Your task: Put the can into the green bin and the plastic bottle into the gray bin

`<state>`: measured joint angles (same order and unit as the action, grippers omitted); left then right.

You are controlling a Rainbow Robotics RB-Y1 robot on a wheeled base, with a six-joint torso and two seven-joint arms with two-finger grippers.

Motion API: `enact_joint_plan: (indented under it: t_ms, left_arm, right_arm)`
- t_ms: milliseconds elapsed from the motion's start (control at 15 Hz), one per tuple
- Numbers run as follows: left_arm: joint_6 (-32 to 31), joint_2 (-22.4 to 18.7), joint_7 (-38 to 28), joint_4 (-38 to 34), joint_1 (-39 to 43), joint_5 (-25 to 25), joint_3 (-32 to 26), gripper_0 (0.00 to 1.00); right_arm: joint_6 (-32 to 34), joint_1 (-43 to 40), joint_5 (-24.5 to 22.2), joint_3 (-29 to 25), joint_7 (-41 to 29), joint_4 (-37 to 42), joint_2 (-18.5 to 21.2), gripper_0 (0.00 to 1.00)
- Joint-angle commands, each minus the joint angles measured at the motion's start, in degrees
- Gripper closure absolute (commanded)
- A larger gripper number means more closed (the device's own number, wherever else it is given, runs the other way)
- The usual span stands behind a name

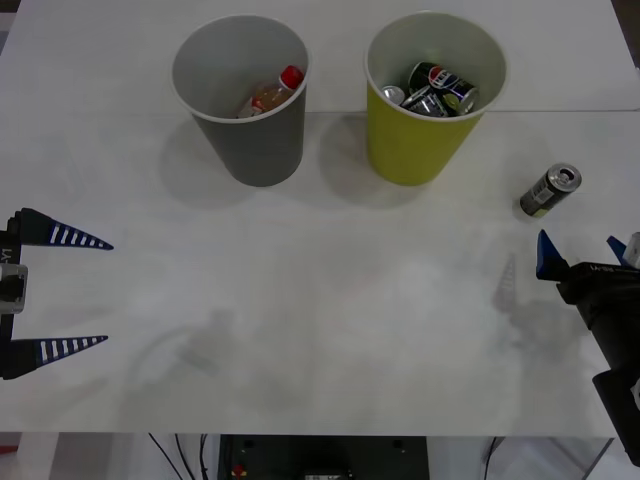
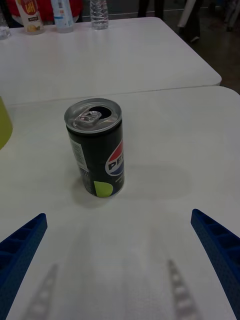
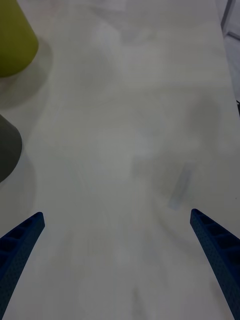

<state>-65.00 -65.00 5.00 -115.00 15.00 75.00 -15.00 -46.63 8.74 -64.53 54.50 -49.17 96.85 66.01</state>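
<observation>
The can (image 1: 551, 191) stands upright on the white table, right of the green bin (image 1: 400, 150); it is dark with a yellow-green patch at the base and an opened silver top. My right gripper (image 1: 585, 252) hovers open just in front of it. In the right wrist view the can (image 2: 95, 147) stands a short way beyond my open right gripper (image 2: 120, 260), apart from both fingers. The plastic bottle (image 1: 272, 93), red-capped, lies inside the gray bin (image 1: 250, 150). My left gripper (image 1: 105, 292) waits open at the table's left edge, holding nothing.
Several dark cans (image 1: 435, 88) lie inside the green bin. The left wrist view shows the green bin (image 3: 15, 40) and the gray bin (image 3: 7, 150) beside my left gripper (image 3: 120, 250). A second table (image 2: 110, 50) with bottles (image 2: 62, 12) stands behind.
</observation>
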Motion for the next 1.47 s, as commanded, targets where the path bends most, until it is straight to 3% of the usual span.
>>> enact_joint_plan:
  t_ms: [67,1000,1467]
  left_arm:
    - [0.0,0.0,0.0,0.0,0.0,0.0,0.0,0.0]
    - [0.0,0.0,0.0,0.0,0.0,0.0,0.0,0.0]
    - [0.0,0.0,0.0,0.0,0.0,0.0,0.0,0.0]
  right_arm:
    - [0.7,1.9,-1.8,-0.1,0.2,-3.5,-2.7,0.0]
    - [1.7,13.9,-4.2,0.1,0.3,-24.5,-17.1,0.0]
    - [3.4,18.2,-4.2,0.1,0.4,-30.7,-20.0,0.0]
